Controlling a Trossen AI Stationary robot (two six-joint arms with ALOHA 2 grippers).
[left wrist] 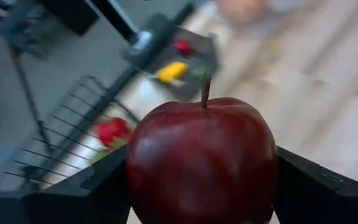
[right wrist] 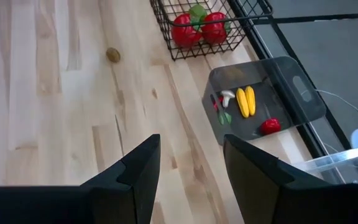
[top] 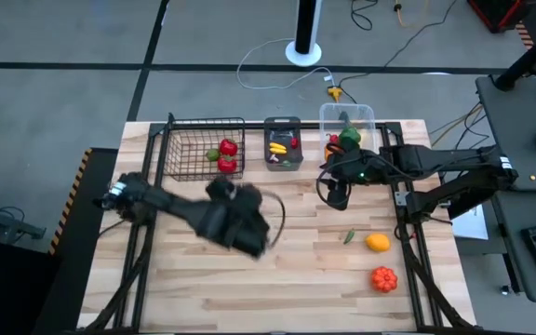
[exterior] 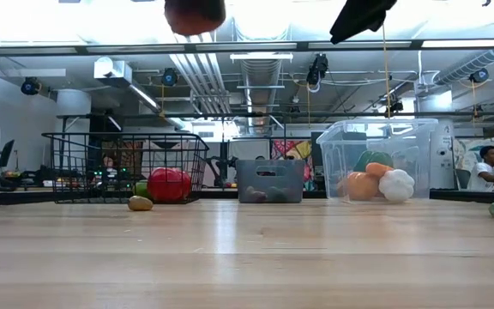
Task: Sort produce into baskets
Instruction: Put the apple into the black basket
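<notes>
Pale wooden planks of the desk (top: 287, 279) fill the foreground, with a workshop floor and cables beyond. Using the black wire-mesh basket (top: 194, 149) as the landmark: nearest the camera side, well apart from it toward the desk's front right, lie a red tomato-like piece (top: 383, 277), a yellow-orange fruit (top: 378, 243) and a small green piece (top: 349, 236), apparently still waiting to be sorted. Nearer the basket, just in front of it, the left end effector (left wrist: 201, 180) is clamped on a dark red apple (left wrist: 201, 163), stem up, held clear of the desk and seemingly bound for the basket, where other red produce already sits. A small brown piece (right wrist: 113, 55) rests on the planks close to the basket's front.

Right of the basket, the right end effector (right wrist: 188, 168) hangs with its fingers apart and empty, near the clear plastic tub (top: 347, 121), probably ready for the next pick.

At the far edge, the basket holds two red pieces (top: 227, 156) and something green. Just beside it to the right, the dark grey plastic bin (right wrist: 291, 93) carries yellow bananas (right wrist: 246, 101), a red piece, a green piece and a pale one. Farther right, the tub contains orange, green and white produce, including garlic (exterior: 396, 184).
</notes>
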